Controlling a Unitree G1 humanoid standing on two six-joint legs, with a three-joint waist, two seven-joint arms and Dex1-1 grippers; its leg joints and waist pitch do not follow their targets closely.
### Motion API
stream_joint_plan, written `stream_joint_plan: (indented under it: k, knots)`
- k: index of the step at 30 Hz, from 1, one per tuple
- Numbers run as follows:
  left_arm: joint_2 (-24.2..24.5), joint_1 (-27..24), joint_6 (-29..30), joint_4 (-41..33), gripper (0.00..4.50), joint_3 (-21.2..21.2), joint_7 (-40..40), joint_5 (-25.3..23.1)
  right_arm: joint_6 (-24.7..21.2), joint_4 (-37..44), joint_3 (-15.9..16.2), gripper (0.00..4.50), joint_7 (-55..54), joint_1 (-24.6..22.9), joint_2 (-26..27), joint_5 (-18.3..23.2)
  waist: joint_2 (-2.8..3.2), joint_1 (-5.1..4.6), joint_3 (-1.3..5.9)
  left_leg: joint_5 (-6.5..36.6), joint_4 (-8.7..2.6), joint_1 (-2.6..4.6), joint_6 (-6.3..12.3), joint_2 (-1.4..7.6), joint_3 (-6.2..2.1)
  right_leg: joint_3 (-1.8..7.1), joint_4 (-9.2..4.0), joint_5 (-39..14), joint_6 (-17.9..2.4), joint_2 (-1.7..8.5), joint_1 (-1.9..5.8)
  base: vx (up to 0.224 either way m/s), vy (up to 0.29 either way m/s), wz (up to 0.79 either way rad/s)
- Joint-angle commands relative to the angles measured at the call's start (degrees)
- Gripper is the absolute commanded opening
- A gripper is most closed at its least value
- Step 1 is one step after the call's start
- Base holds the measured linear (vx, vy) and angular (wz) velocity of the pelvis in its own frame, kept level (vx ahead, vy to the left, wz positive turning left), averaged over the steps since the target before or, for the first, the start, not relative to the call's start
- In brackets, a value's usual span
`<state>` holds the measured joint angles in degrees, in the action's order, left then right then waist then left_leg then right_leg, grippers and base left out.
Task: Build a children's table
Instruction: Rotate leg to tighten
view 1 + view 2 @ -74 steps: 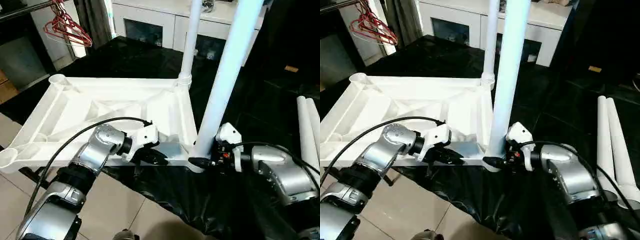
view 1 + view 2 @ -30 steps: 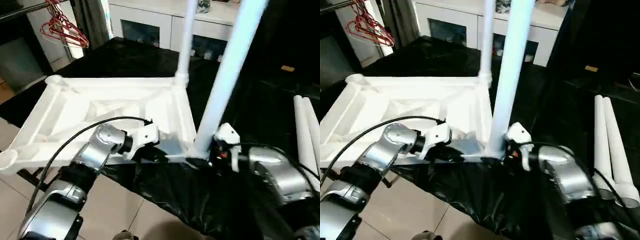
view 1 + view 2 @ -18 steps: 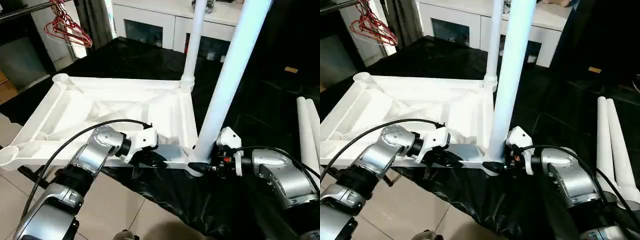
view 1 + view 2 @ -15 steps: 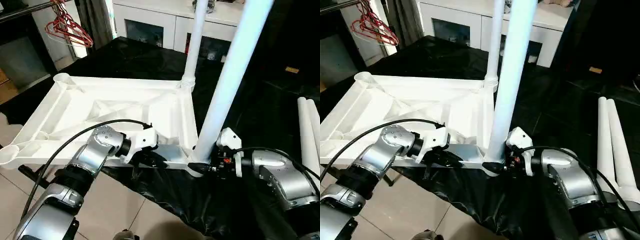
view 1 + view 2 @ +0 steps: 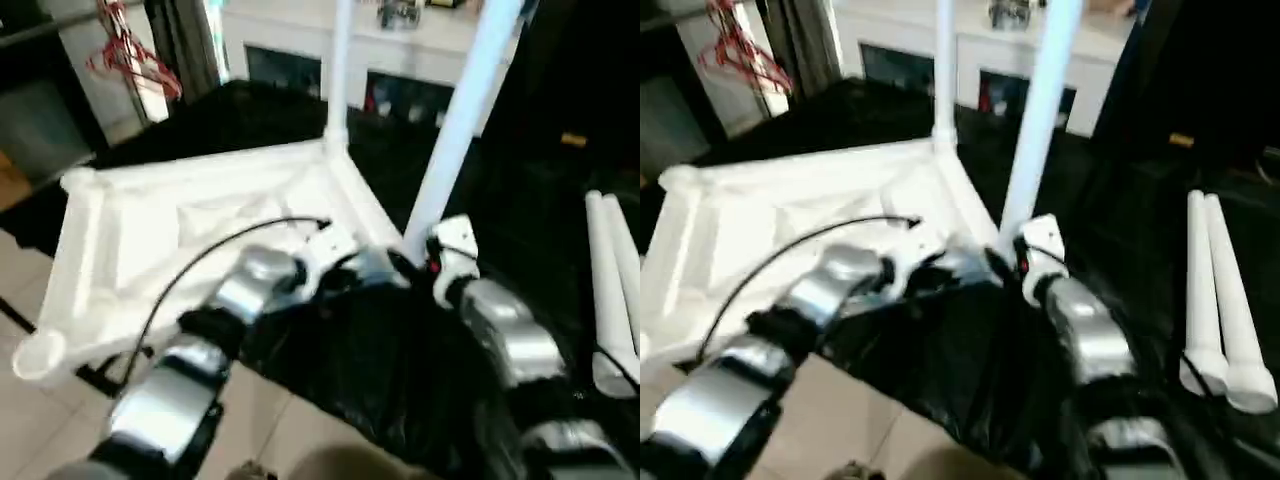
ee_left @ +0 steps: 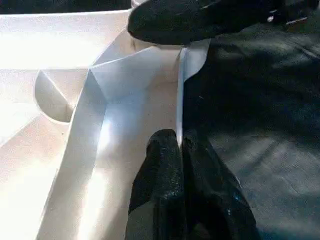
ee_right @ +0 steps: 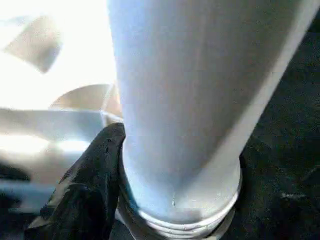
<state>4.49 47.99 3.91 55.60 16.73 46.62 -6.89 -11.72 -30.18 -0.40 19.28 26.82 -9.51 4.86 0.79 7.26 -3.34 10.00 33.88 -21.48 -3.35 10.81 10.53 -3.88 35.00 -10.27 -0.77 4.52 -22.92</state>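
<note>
The upturned table top (image 5: 200, 215) lies on black sheeting, two legs standing in its corner sockets. The left gripper (image 6: 181, 150) pinches its rim, jaws nearly closed. The right gripper (image 7: 150, 175) clasps the nearer leg (image 7: 200, 90) at its base, one finger (image 7: 95, 170) hidden, the leg's top cut off.

Beyond my workspace: a white cabinet (image 5: 400, 60) with dark glass doors stands along the far wall, small objects on its top too blurred to identify. Red clothes hangers (image 5: 130, 60) hang on a rail at my far left, beside a dark curtain (image 5: 180, 45). A glossy black sheet (image 5: 1120, 240) covers the work surface; pale floor tiles (image 5: 30, 420) lie below me.
</note>
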Motion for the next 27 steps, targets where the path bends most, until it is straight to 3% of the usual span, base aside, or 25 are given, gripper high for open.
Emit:
stream_joint_plan:
  k: [1, 2, 3, 4, 6, 8, 15, 16, 19, 22, 25, 27]
  knots:
    - [-1.08, 3.18, -2.33, -0.68, 0.0, -3.52, -7.17, 0.92, -0.37, -1.06, 2.5, 3.39, 0.81, -1.43, 2.02, -0.4, -0.81, -0.01, 4.37, 8.92, -3.75, 0.83, 1.95, 2.09, -0.92, 2.68, -4.46, -10.83, -10.65, 4.36, 2.72, 0.0, 0.0, 0.0]
    - [-1.73, 3.8, -4.04, 0.84, 0.0, -2.98, -7.24, 0.31, -0.35, -1.71, 1.45, 3.39, 0.62, -1.21, 2.97, 0.27, -0.43, 0.02, 4.52, 7.48, -3.6, 0.54, 2.59, 2.07, -1.0, 2.67, -3.91, -7.38, -11.44, 4.22, 2.92, 0.0, 0.0, 0.0]
    - [-1.89, 3.95, -4.75, 1.28, 0.0, -2.73, -7.38, -0.04, -0.35, -1.82, 1.2, 3.5, 0.49, -1.15, 3.15, 0.27, -0.63, -0.1, 4.64, 6.67, -3.55, 0.32, 3.1, 2.01, -1.04, 2.58, -3.62, -4.6, -11.85, 4.22, 3.24, 0.0, 0.0, 0.0]
    - [-2.12, 4.19, -5.61, 2.0, 0.0, -2.48, -7.46, -0.35, -0.02, -2.08, 1.22, 3.67, -0.01, -1.03, 3.2, -0.03, -0.46, -0.09, 4.8, 6.0, -3.49, 0.31, 3.3, 2.04, -1.11, 2.52, -3.34, -3.1, -12.15, 4.24, 3.34, 0.0, 0.0, 0.0]
    - [-2.41, 4.42, -7.53, 2.91, 0.0, -2.09, -7.54, -0.63, 0.96, -2.36, 1.63, 3.86, -1.34, -0.93, 2.86, -1.1, -0.47, -0.31, 4.86, 4.5, -3.28, 0.4, 4.51, 2.04, -1.01, 2.45, -3.09, 0.76, -13.33, 4.1, 3.16, 0.0, 0.0, 0.0]
    - [-2.88, 4.33, -10.13, 3.5, 0.0, -1.86, -7.01, -0.28, 2.06, -1.3, 1.15, 3.98, -2.58, -1.3, 2.18, -1.49, -0.67, -0.48, 4.77, 5.12, -3.25, 0.33, 5.07, 1.99, -0.89, 2.47, -3.17, 0.57, -14.06, 4.23, 3.29, 0.0, 0.0, 0.0]
    - [-3.27, 4.0, -13.64, 3.93, 0.0, -2.57, -8.65, -0.31, 0.18, 6.19, -1.29, 3.98, -1.27, -4.17, -0.02, -0.24, -0.98, -0.13, 4.26, 8.66, -3.58, 0.61, 4.49, 2.18, -0.81, 2.56, -4.12, -7.62, -12.14, 4.29, 3.09, 0.0, 0.0, 0.0]
    - [-3.1, 3.9, -13.82, 3.7, 0.28, -3.06, -8.5, 0.07, -0.04, 7.22, -1.5, 4.04, -1.05, -4.67, -0.62, -0.31, -0.98, -0.03, 4.27, 8.69, -3.6, 0.64, 4.45, 2.24, -0.84, 2.58, -4.18, -8.06, -11.97, 4.4, 3.09, 0.0, 0.0, 0.0]
    - [-2.29, 3.53, -14.0, 2.72, 0.6, -3.73, -8.24, 0.53, -0.4, 8.66, -1.8, 4.07, -0.72, -5.39, -1.62, -0.19, -0.9, 0.13, 4.53, 7.52, -3.45, 0.51, 4.35, 2.28, -0.85, 2.58, -3.88, -6.16, -12.45, 4.45, 3.14, 0.0, 0.0, 0.0]
    - [0.83, 2.3, -13.3, -0.33, 0.84, -4.2, -9.82, -0.19, -1.53, 11.17, -1.77, 4.07, -0.3, -6.62, -2.93, 0.02, -1.2, 0.15, 4.39, 7.32, -3.49, 0.42, 4.87, 2.34, -0.9, 2.49, -3.59, -4.74, -12.55, 4.37, 3.15, 0.0, 0.0, 0.0]
    - [2.11, 1.57, -12.49, -2.12, 0.84, -4.55, -10.13, -0.31, -2.04, 11.85, -1.64, 4.07, 0.2, -6.89, -3.18, 0.07, -1.18, -0.23, 4.34, 7.4, -3.52, 0.29, 4.71, 2.2, -0.91, 2.47, -3.66, -6.07, -11.73, 4.32, 3.18, 0.0, 0.0, 0.0]
    - [4.99, -0.64, -9.73, -7.55, 0.84, -6.14, -11.88, -0.45, -3.35, 13.64, -1.1, 4.07, 1.94, -7.7, -3.63, 0.43, -1.18, -0.57, 4.32, 7.55, -3.55, 0.27, 4.45, 2.39, -0.97, 2.42, -3.5, -6.67, -12.04, 4.38, 3.19, 0.0, 0.0, 0.0]
